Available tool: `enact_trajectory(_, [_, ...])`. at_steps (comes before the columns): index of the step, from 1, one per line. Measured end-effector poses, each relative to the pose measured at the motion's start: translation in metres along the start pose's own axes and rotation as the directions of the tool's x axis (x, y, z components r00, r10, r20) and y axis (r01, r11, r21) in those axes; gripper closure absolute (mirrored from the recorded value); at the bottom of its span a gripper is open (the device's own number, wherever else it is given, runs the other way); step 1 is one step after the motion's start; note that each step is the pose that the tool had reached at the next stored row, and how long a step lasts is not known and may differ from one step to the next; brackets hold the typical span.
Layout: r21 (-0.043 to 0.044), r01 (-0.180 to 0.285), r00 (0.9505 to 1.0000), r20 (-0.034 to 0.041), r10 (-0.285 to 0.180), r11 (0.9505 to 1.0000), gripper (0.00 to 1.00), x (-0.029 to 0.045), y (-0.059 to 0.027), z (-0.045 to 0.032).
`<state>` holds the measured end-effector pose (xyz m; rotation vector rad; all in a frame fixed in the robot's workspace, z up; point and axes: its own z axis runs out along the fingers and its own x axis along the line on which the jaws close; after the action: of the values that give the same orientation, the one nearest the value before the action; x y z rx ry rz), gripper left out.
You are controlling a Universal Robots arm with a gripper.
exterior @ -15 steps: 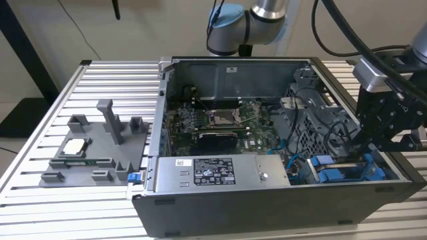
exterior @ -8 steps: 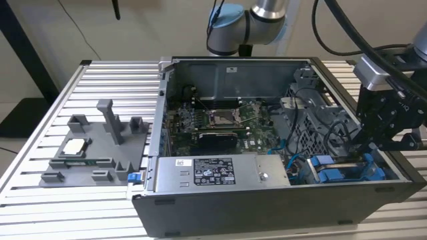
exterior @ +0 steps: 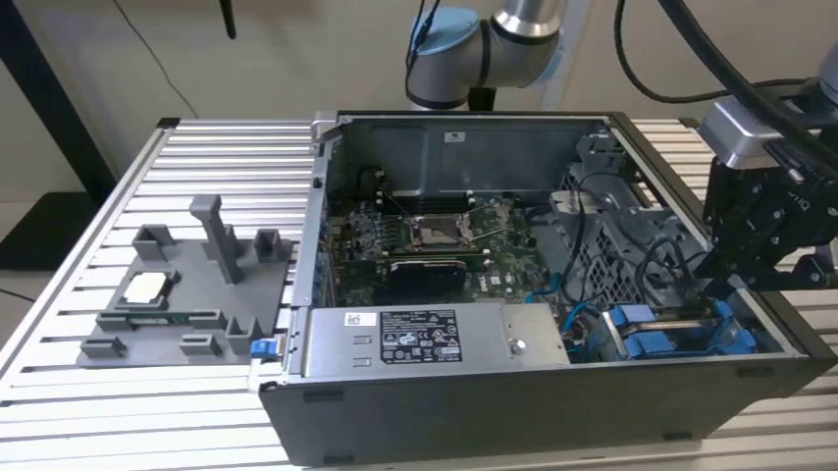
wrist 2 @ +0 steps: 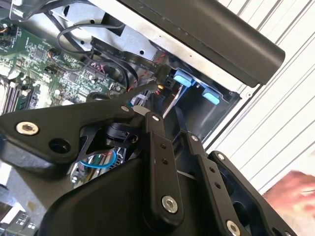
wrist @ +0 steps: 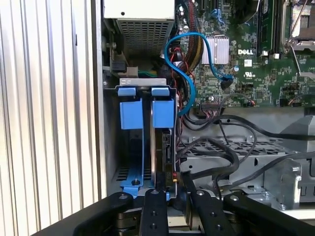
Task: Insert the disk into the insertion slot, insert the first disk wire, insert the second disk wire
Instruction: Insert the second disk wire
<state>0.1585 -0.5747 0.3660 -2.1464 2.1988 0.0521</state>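
Currently, in the exterior view from left to right: grey fixture [exterior: 183, 294] on the table [exterior: 78, 412] toward its left edge, then the open case [exterior: 524, 412]. Inside it, the motherboard [exterior: 433, 235] is on the mid-floor, the power-supply box [exterior: 419, 339] runs along the near wall, and the insertion slot [exterior: 681, 339] is in the near corner on the exterior view's right. Just above that corner, tight to the case's right-hand wall, hangs the gripper [exterior: 724, 287].

In the first wrist view the disk [wrist: 162, 145] is seated in the insertion slot, in the compartment on the motherboard side. The neighbouring compartment, against the near wall, shows a blue tab [wrist: 132, 114] and rail. The gripper lines up on the disk's untabbed end, close in; contact can't be judged. The gripper is partly open; can't tell whether it's gripping anything.

The arm [exterior: 485, 39] stands behind the case's far wall, with the wrist out over the right-hand wall and the tool pointing down into the corner.

The disk stands on edge, long axis along the near wall, tab end toward the power-supply box and the other end toward the gripper. A blue cable [wrist: 189, 54] loops from the motherboard to the tab end. A black plug [wrist 2: 163, 82] with red leads sits at the gripper-side end; whether it's mated isn't clear.
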Motion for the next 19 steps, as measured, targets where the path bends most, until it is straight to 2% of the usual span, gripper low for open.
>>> enact_trajectory(7, [0.0000, 0.000, 1.0000, -0.0001, 0.000, 1.0000, 0.73, -0.0005, -0.0010, -0.0008])
enact_trajectory(19, [0.0000, 0.000, 1.0000, -0.0001, 0.000, 1.0000, 0.73, -0.0008, -0.0114, -0.0009])
